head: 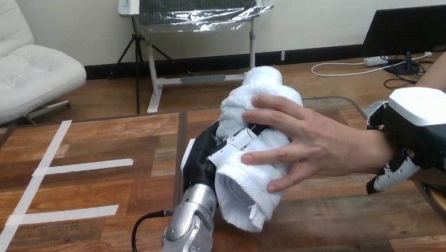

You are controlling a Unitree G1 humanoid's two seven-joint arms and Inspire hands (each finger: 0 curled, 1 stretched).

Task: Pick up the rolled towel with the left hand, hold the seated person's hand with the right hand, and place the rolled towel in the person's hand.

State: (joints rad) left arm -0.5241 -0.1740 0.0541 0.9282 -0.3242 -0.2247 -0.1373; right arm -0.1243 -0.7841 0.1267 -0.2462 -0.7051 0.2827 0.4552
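Left arm: the silver forearm [186,238] rises from the bottom edge at centre, closest to the lens. Left hand [205,157] is above it, over the middle of the wooden table [124,189]. Its black-and-white fingers [234,146] are wrapped round the rolled towel [245,186], clamped on it.

Rolled towel: white, held clear of the tabletop, standing tilted with its upper end leaning to the right and its lower open end just beside the left forearm.

Person's hand [320,146]: enters from the right and lies against the towel's right side, fingers spread across the cloth. One fingertip lies just beside the left hand's fingers.

Right hand [427,117]: at the right edge, its white shell over the person's wrist [382,150]. Its fingers [390,176] curl round beneath that wrist, closed on it.

Table: strips of white tape [81,167] lie on the left half, well apart from the hands.
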